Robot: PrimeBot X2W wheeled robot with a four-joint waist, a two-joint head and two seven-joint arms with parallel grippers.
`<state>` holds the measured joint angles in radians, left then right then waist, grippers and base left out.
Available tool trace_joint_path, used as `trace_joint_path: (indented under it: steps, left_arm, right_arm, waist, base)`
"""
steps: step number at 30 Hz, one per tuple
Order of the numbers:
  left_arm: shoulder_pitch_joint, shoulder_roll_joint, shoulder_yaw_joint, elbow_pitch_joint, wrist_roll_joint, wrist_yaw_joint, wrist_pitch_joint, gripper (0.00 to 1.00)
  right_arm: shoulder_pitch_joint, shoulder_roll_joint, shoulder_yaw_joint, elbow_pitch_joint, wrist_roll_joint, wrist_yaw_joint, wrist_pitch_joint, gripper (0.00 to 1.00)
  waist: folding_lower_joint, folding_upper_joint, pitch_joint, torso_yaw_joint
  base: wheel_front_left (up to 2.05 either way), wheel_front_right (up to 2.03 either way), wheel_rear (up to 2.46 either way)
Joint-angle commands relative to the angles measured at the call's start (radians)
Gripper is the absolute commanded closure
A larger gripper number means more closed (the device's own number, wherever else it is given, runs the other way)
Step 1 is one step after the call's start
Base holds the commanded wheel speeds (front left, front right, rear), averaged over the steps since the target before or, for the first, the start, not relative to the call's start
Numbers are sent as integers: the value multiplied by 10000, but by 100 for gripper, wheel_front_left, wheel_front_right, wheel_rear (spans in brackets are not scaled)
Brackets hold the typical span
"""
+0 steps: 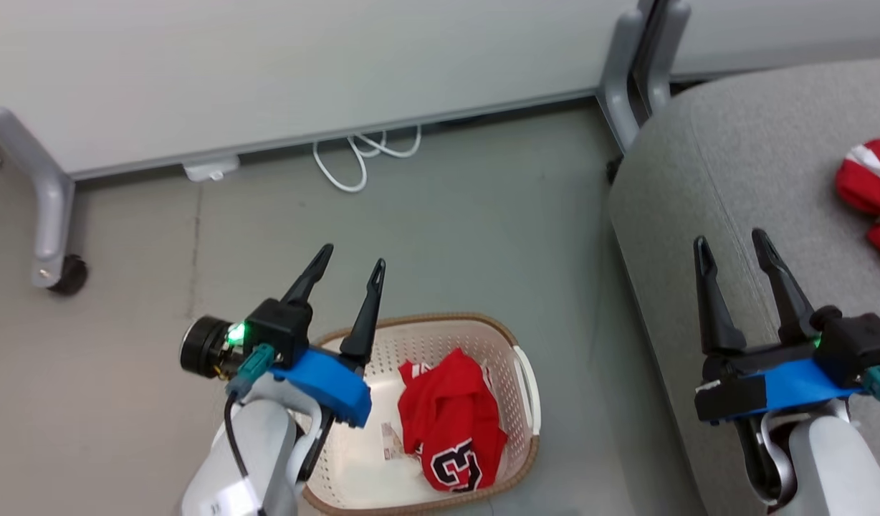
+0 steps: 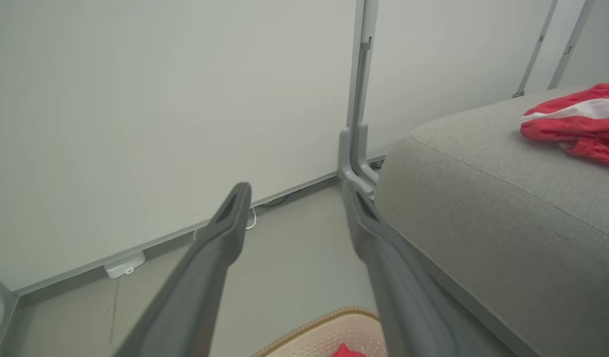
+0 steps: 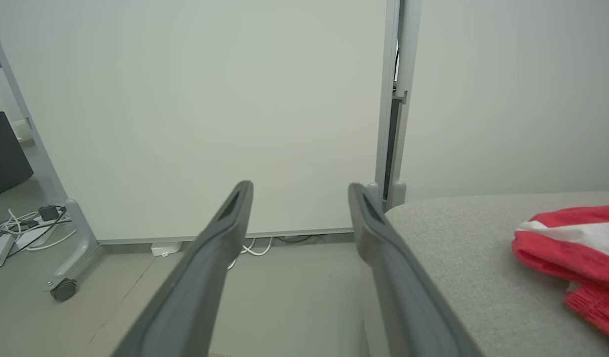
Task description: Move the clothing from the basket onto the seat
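Note:
A cream perforated basket [image 1: 524, 390] with a brown rim stands on the floor, holding a red garment with black-and-white lettering [image 1: 451, 419]. A barcode sticker lies beside it inside. My left gripper [image 1: 354, 258] hovers open above the basket's left rim, nothing between its fingers. On the right, the big grey seat [image 1: 734, 165] carries a red garment with white stripes [image 1: 870, 183] near its far right. My right gripper [image 1: 732, 242] is open and empty over the seat's front left part. The left wrist view shows the basket rim [image 2: 324, 322], the seat [image 2: 483, 198] and the striped garment [image 2: 577, 119].
A pale partition wall [image 1: 268, 64] stands behind, on grey legs with a castor [image 1: 69, 274] at the left and a post [image 1: 630, 64] beside the seat. White cables [image 1: 354, 161] and a small white box [image 1: 211, 170] lie at the wall's foot.

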<state>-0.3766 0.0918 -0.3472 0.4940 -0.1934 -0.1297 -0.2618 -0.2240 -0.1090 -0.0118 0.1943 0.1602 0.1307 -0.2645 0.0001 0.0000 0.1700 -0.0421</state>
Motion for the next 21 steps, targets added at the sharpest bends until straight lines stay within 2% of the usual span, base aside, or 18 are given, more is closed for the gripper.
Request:
trace_joint_path:
  steps: [1, 12, 21]
  left_arm:
    - [-512, 144, -329, 406, -199, -6, -46, 0]
    - [-2886, 652, -2974, 2905, -1236, -9, -48, 0]
    - [-4477, 779, -5045, 4575, -2256, -9, -26, 0]
  right_arm:
    - [-315, -53, 35, -82, 19, 1, 3, 0]
    - [-1378, 11, 141, -345, 77, 1, 1, 0]
    - [-2269, 137, 331, -639, 102, 1, 1, 0]
  waist:
    - [-1, 0, 736, -505]
    - [-1, 0, 2582, -1106]
    - [-1, 0, 4085, -1383]
  base:
    - [0, 0, 0]
    - [0, 0, 0]
    - [0, 0, 0]
